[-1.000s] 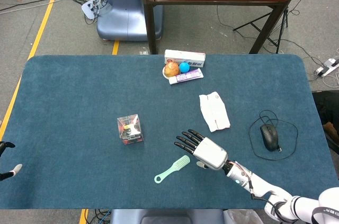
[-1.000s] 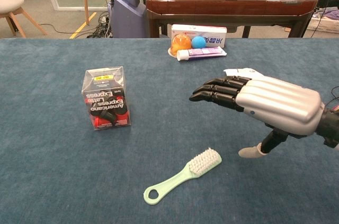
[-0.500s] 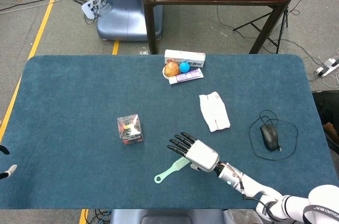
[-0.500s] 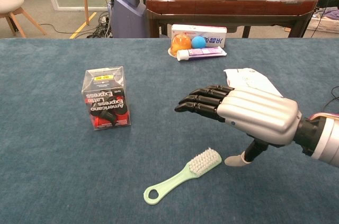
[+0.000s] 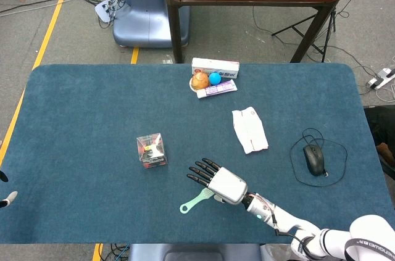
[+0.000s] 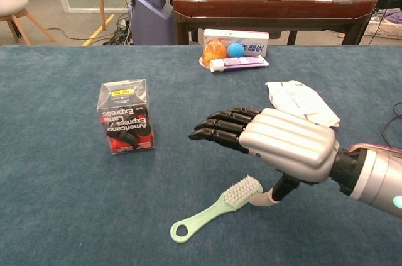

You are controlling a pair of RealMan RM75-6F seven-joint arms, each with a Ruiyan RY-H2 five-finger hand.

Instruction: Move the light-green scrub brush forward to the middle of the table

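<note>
The light-green scrub brush [image 6: 217, 209] lies flat near the table's front edge, bristle head toward the right and ring-ended handle toward the left. In the head view the brush [image 5: 192, 202] shows only its handle; my right hand [image 5: 221, 182] covers the head. That right hand [image 6: 276, 144] hovers palm down just above the bristles with fingers stretched out and apart, thumb tip [image 6: 260, 200] right beside the bristle end. It holds nothing. My left hand [image 5: 5, 188] shows only as fingertips at the left frame edge, off the table.
A clear box with a red and black pack [image 6: 125, 124] stands left of the brush. A white cloth [image 6: 298, 100] lies behind the right hand. At the far edge sit an orange and blue ball, a tube and a white box [image 6: 235, 44]. A wired mouse [image 5: 314, 159] lies at right.
My right hand has moved left and toward the front, from beside the brush to over its bristle head, its thumb now at the bristles. The brush has not moved.
</note>
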